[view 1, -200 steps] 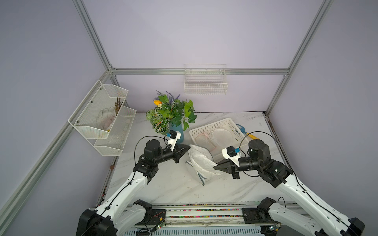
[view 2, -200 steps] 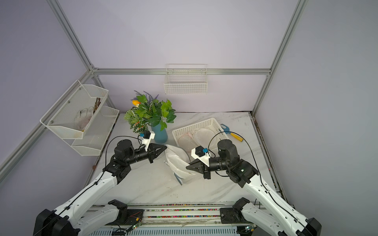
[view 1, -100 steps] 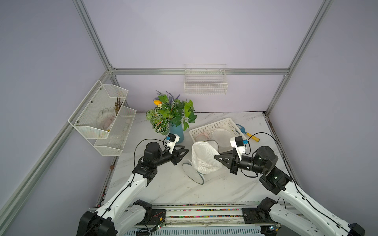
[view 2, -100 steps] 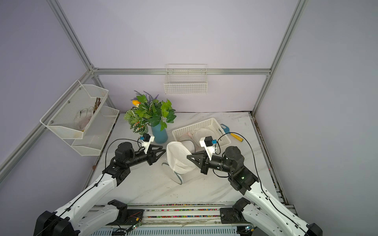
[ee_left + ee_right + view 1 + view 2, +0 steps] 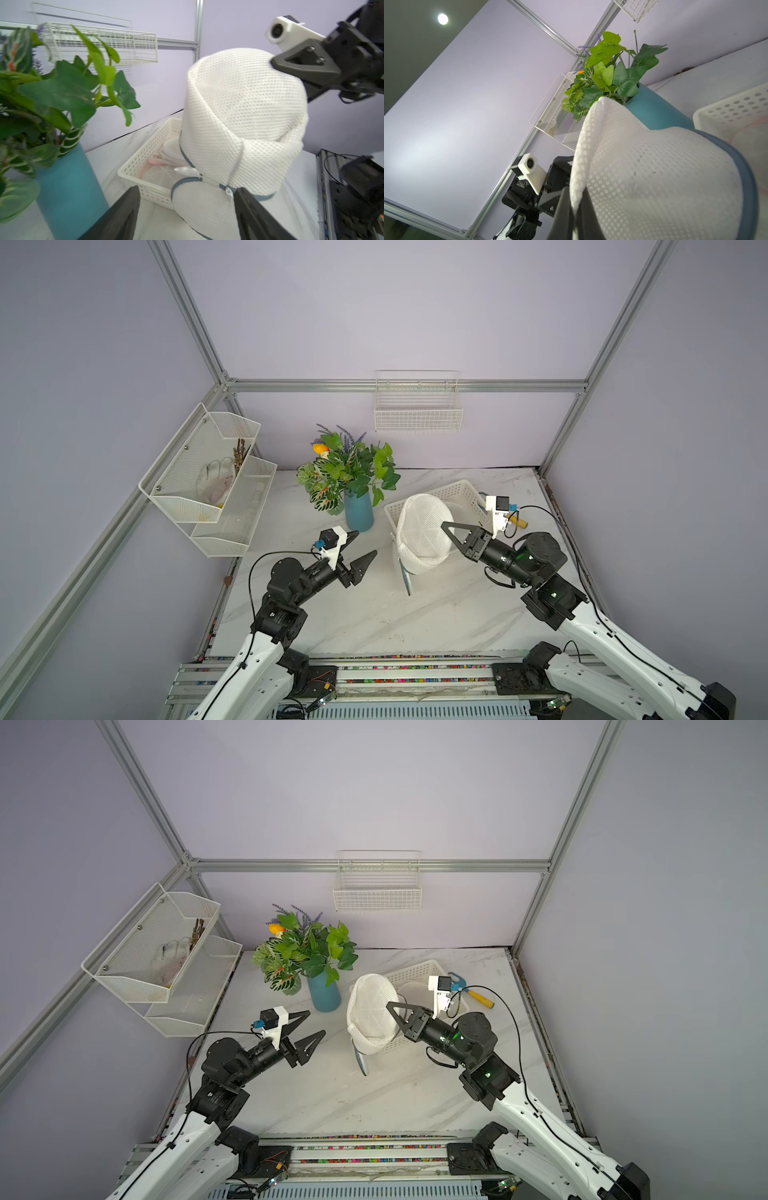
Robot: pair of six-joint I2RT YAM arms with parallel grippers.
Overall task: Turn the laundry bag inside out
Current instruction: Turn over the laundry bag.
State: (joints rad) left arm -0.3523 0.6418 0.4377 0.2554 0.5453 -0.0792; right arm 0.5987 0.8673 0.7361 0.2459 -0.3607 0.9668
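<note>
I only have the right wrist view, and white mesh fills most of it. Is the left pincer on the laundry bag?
Observer: No. In both top views the left pincer is open and clear of the laundry bag.
Operator: What carries the bag, then?
Observer: The right pincer alone. It is shut, pinching mesh high on the bag's side.
Operator: Is the bag off the table?
Observer: Its blue-trimmed flap hangs low beside the white basket. I cannot tell whether it touches the table.
</note>
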